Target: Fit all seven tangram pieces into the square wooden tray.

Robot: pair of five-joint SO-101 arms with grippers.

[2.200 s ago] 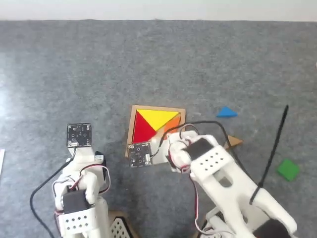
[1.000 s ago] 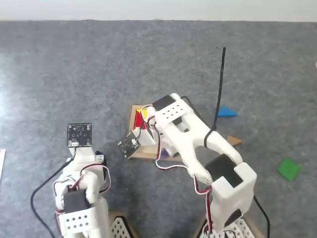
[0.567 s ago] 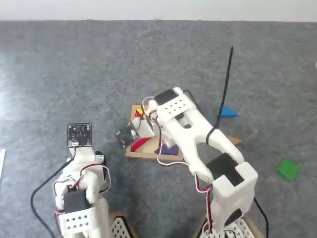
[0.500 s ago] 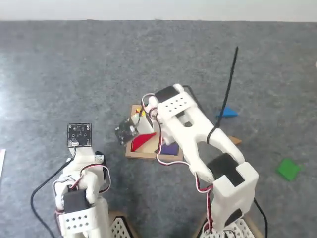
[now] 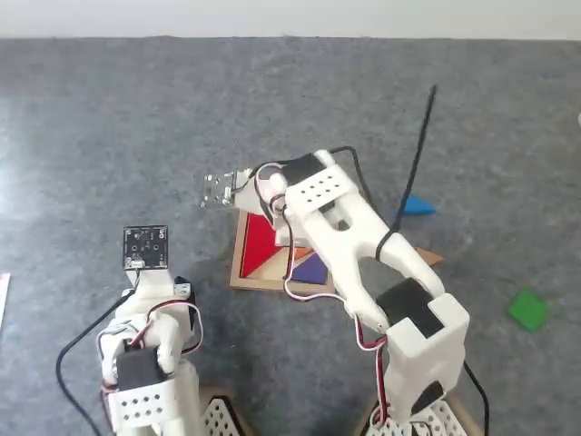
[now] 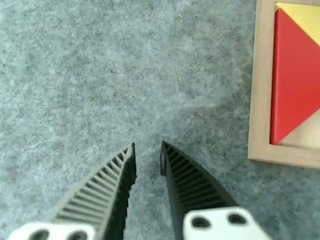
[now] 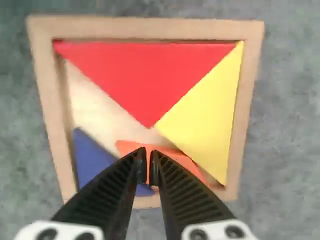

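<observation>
The square wooden tray (image 7: 45, 100) holds a red triangle (image 7: 145, 75), a yellow triangle (image 7: 205, 120), a blue-purple piece (image 7: 92, 155) and an orange piece (image 7: 172, 155), with bare wood between red and blue-purple. My right gripper (image 7: 147, 152) hovers shut over the orange piece, nothing held. In the high view the right arm (image 5: 327, 209) lies across the tray (image 5: 238, 263), hiding the yellow triangle; the red triangle (image 5: 259, 245) and the blue-purple piece (image 5: 311, 269) show. My left gripper (image 6: 147, 146) is slightly open and empty over carpet beside the tray (image 6: 260, 100).
Loose on the grey carpet right of the tray lie a blue triangle (image 5: 416, 205), a tan piece (image 5: 430, 259) and a green square (image 5: 527, 310). The left arm (image 5: 145, 354) sits folded at the front left. A black cable (image 5: 419, 145) rises from the right arm.
The right arm rose from the tray's near side and stretched across it; its wrist camera now sits past the tray's far left corner. The left arm stayed still.
</observation>
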